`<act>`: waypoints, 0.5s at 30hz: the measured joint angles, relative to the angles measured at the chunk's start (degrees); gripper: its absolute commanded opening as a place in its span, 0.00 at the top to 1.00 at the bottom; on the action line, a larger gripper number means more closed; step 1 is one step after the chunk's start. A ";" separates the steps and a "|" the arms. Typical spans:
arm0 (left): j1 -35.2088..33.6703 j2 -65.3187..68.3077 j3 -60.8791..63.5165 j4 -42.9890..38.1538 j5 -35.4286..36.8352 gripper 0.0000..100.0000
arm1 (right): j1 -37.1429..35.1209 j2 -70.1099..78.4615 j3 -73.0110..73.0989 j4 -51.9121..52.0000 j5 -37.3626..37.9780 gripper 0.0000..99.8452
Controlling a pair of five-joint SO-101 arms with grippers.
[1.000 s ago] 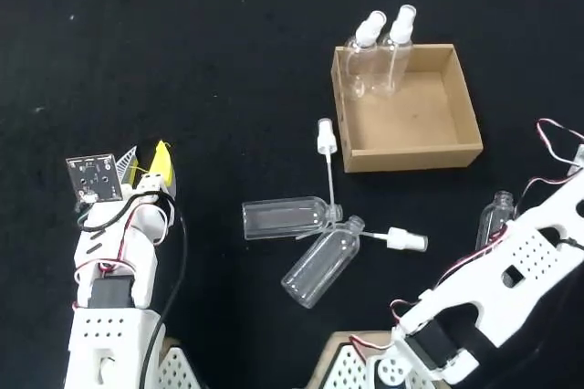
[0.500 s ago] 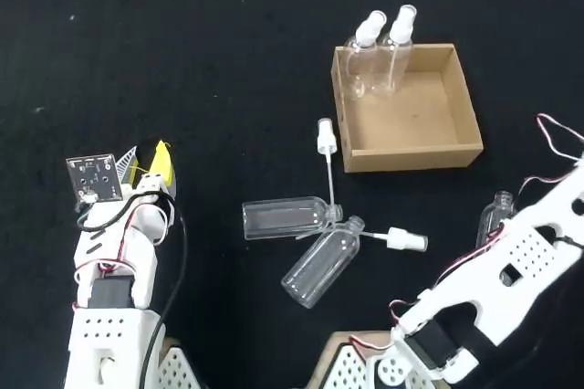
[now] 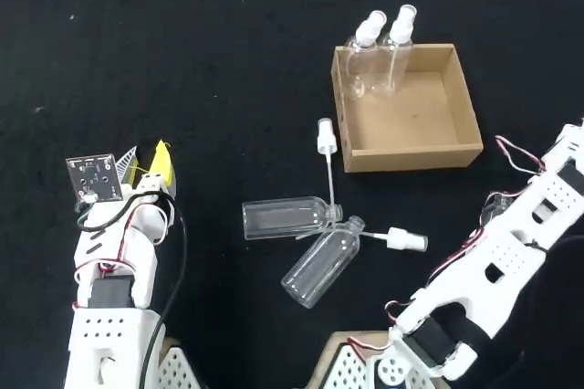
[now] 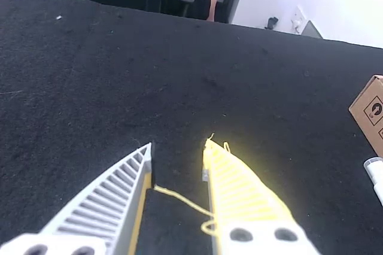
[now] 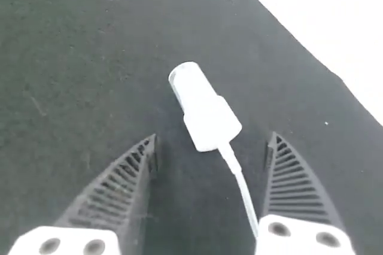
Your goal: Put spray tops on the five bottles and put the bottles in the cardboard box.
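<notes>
black worktop (image 5: pixel 72 39) all under me, and the right claw (image 5: pixel 213 141) is spread wide, one finger on each side of a spray top (image 5: pixel 203 114) that lies flat on the surface, with no contact that i can see. its head points away from the wrist and the thin tube trails back between the fingers, so the long axis runs along my reach. i judge this the pick-up for a third bottle: drop, close across the head, lift without bending the tube. left claw (image 4: pixel 178 147) sits parted, holding nothing. further out, two bare bottles (image 3: pixel 287 217) lie mid-worktop, necks close together. two capped bottles (image 3: pixel 365 60) are in the cardboard box (image 3: pixel 411 159).
</notes>
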 measured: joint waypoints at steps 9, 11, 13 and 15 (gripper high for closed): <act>0.00 0.00 0.00 0.00 0.00 0.86 | 0.00 0.09 0.00 -0.18 0.00 0.99; 0.00 0.00 0.00 0.00 0.00 0.86 | 0.00 0.09 0.00 -0.18 0.00 0.99; 0.00 0.00 0.00 0.00 0.00 0.86 | 0.35 0.09 0.00 -0.09 0.00 0.99; 0.00 0.00 0.00 0.00 0.00 0.86 | 0.79 0.09 -0.53 1.76 0.00 0.99</act>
